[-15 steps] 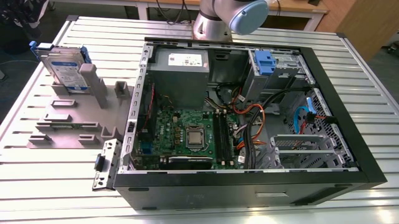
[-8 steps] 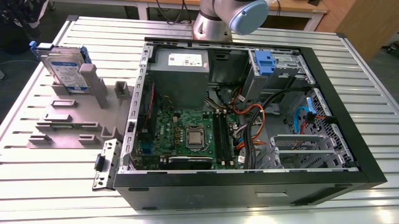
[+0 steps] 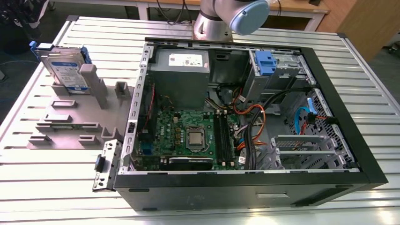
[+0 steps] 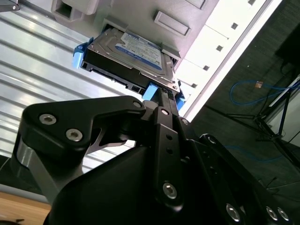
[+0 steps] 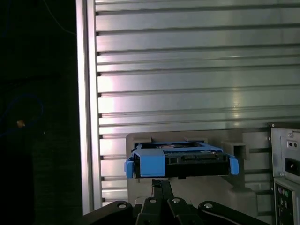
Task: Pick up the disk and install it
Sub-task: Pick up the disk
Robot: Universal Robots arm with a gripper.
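Note:
The disk (image 3: 65, 70) is a silver hard drive with a white-and-blue label and a blue frame. It stands on edge in a slot of the grey holder (image 3: 69, 117) at the exterior view's left. Both wrist views look at the disk (image 4: 136, 51) (image 5: 180, 159) in its holder. My gripper (image 5: 161, 183) (image 4: 165, 96) points toward the disk's blue frame end. Its black fingers are shut together with nothing between them. One arm joint (image 3: 247, 14) shows at the far edge, behind the computer case.
An open black computer case (image 3: 250, 178) lies on the slatted metal table (image 3: 56, 187), showing its motherboard, cables and grey power supply (image 3: 181, 65). A blue latch (image 3: 265, 61) sits at a drive bay in its far right corner. The holder has several low empty slots.

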